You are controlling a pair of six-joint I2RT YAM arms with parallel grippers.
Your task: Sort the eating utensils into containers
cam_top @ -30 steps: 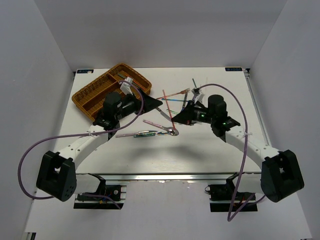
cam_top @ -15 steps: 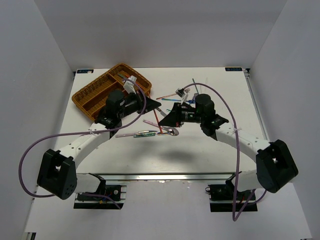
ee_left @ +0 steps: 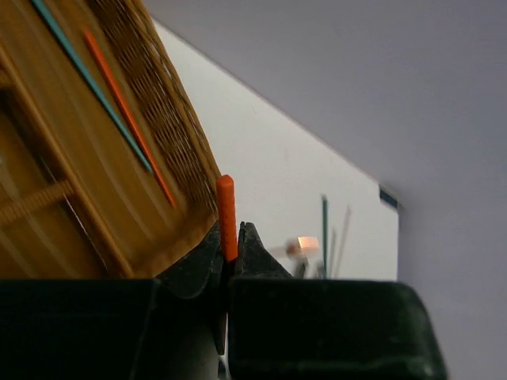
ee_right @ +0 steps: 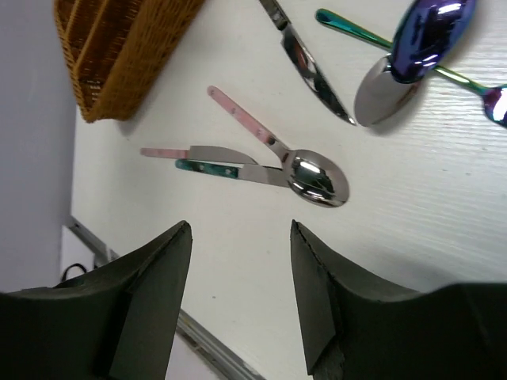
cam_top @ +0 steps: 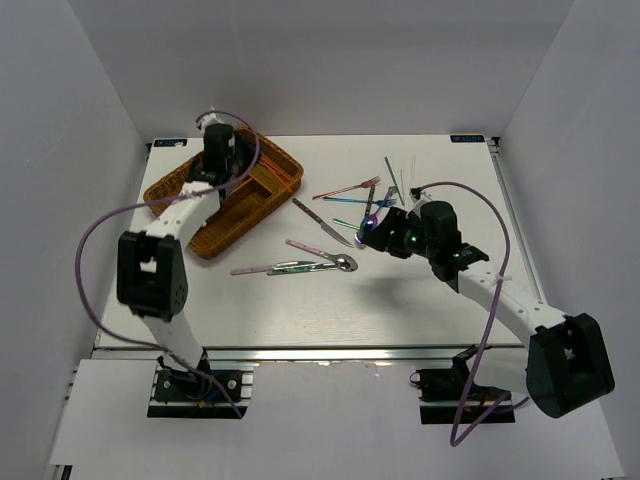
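**Eating utensils: one chopstick gripped at the tray, most loose on the tabletop**

Red-orange chopstick [ee_left: 227, 210]: pinched between the fingers of the left end effector [ee_left: 230, 241], which is closed tight on it. Its blunt tip stands up above the fingertips. In the left wrist view the tip sits against the woven side wall of the wicker tray [ee_left: 186, 170]. Over a compartment or just outside the rim: cannot tell.

Inside the tray: a teal chopstick [ee_left: 95, 89] and a second orange chopstick [ee_left: 127, 112] lie side by side in one long compartment.

Tray position, top view: far left of the tabletop [cam_top: 400, 310], set at an angle [cam_top: 180, 222]. The left arm's wrist is above its far end.

Loose utensils, mid-tabletop:
- The pink-handled spoon [ee_right: 273, 150] has its bowl toward the right.
- A pink-handled piece [ee_right: 186, 152] and a green-handled piece [ee_right: 207, 167] lie parallel, just beside the spoon's handle.
- The silver knife [ee_right: 305, 67] lies on a diagonal, on the far side of the spoon.
- The iridescent purple-blue spoon [ee_right: 432, 32] has its bowl overlapping a silver spoon bowl [ee_right: 384, 91].

Far-right cluster [cam_top: 385, 185]: thin chopsticks and forks, crossed. A rose-gold fork and a blue fork can be made out.

Right end effector [ee_right: 238, 293]: jaws wide apart, nothing between them. It hovers over bare tabletop near the pink-handled spoon's bowl. In the top view it sits [cam_top: 372, 232] just right of the knife's tip, at the near edge of the cluster.
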